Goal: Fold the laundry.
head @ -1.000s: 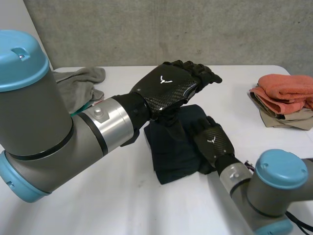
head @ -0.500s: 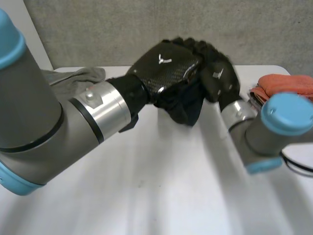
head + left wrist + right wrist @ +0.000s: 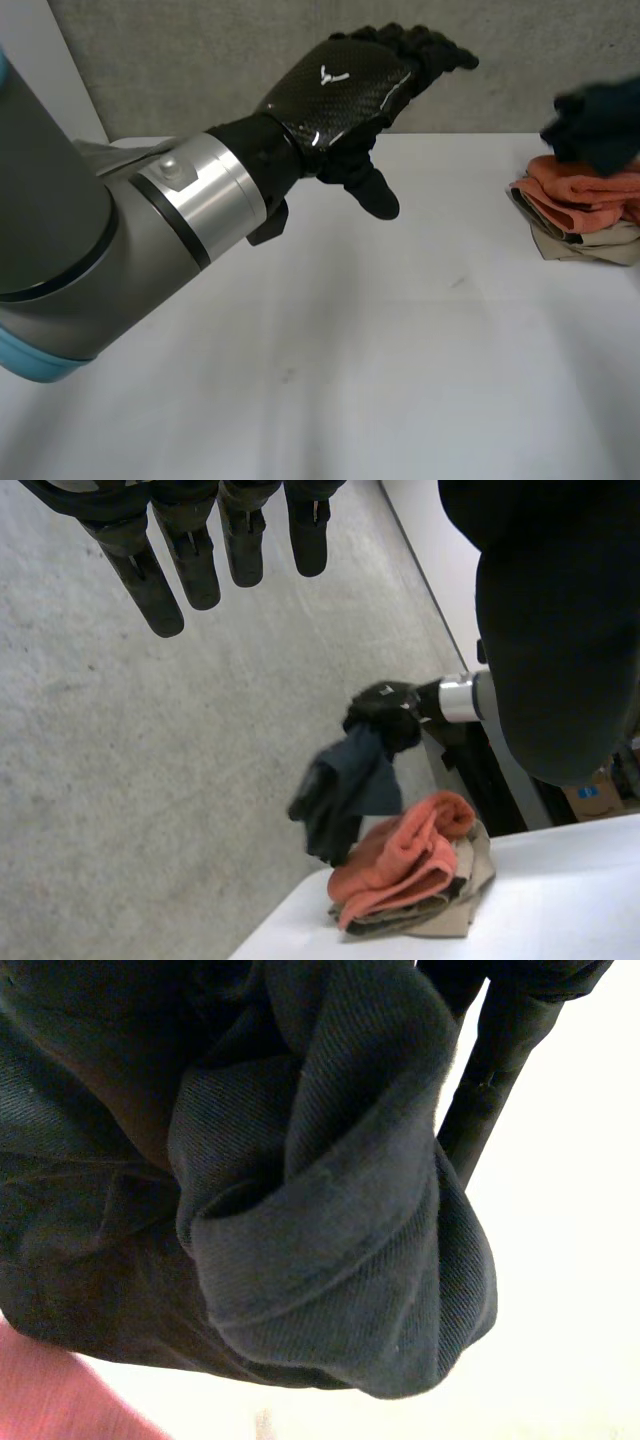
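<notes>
My right hand (image 3: pixel 385 710) is shut on a dark navy cloth (image 3: pixel 345 790), which hangs bunched just above a pile of folded laundry, orange cloth (image 3: pixel 400 860) on tan. In the head view the dark cloth (image 3: pixel 600 125) hovers over that pile (image 3: pixel 585 205) at the table's right edge. From the right wrist, the dark cloth (image 3: pixel 320 1200) is rolled thick in the hand, with one finger (image 3: pixel 490 1070) beside it. My left hand (image 3: pixel 350 90) is raised above the table's far middle, open, its fingers (image 3: pixel 200 550) straight and holding nothing.
The white table (image 3: pixel 380 330) lies bare under my left arm (image 3: pixel 120 230). A grey concrete wall (image 3: pixel 200 60) stands behind the table. The folded pile sits close to the table's right edge.
My right hand closed on the dark cloth in the table's middle, lifted it and carried it right, over the pile. My left hand let go of it and rose.
</notes>
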Tool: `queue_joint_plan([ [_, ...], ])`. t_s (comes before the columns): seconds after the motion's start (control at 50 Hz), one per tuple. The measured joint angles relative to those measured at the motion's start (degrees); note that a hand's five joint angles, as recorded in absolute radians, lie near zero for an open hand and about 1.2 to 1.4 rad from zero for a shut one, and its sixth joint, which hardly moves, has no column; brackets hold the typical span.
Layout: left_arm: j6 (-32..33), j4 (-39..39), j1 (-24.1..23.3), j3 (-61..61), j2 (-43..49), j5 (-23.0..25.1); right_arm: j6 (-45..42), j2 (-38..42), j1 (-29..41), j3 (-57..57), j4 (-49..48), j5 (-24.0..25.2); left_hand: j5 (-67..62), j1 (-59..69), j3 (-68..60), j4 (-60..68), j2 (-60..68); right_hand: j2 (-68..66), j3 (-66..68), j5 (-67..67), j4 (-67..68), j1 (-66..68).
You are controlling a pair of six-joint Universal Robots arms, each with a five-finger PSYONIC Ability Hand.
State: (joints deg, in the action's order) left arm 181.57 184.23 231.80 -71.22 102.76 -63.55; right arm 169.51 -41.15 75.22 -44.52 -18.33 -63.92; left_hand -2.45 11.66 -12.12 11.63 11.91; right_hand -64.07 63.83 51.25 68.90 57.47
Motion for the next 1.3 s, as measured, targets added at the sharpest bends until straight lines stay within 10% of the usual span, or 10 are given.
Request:
queue_joint_plan([
  [0.18,0.1,-0.1,-0.1,-0.2,3.2,0.0,-1.2,14.9,-4.9,4.4,3.5,10.3,0.0,0.0,0.0,0.0,0.0,1.5,-0.7,1.8,-4.5,-0.4],
  [0.3,0.2,-0.1,-0.2,0.0,4.0,0.0,-2.9,15.7,-6.1,3.9,4.8,11.0,0.0,0.0,0.0,0.0,0.0,45.2,-44.6,-28.2,-42.2,-38.5],
  [0.64,0.1,-0.2,-1.3,0.0,3.1,-0.1,-3.9,-10.1,-13.3,-12.5,13.3,7.6,0.0,0.0,0.0,0.0,0.0,51.8,-51.7,-30.4,-56.8,-43.8],
  [0.94,0.1,0.7,-0.1,4.7,0.9,-2.3,-20.9,-15.4,-18.0,2.0,22.4,-15.5,0.0,0.1,0.0,0.1,0.0,51.8,-51.7,-30.4,-56.8,-43.8],
  [1.06,0.5,0.9,6.4,11.0,-1.5,-8.0,-16.1,-19.5,-7.2,1.7,12.9,-16.9,-0.9,1.1,-0.9,1.2,1.2,51.8,-51.7,-30.4,-56.8,-43.8],
  [1.3,8.7,-0.7,33.9,11.1,2.2,-11.6,-13.7,-28.2,18.8,-25.6,3.5,-5.6,0.0,1.0,-0.6,0.7,0.6,51.8,-51.7,-30.4,-56.8,-43.8],
])
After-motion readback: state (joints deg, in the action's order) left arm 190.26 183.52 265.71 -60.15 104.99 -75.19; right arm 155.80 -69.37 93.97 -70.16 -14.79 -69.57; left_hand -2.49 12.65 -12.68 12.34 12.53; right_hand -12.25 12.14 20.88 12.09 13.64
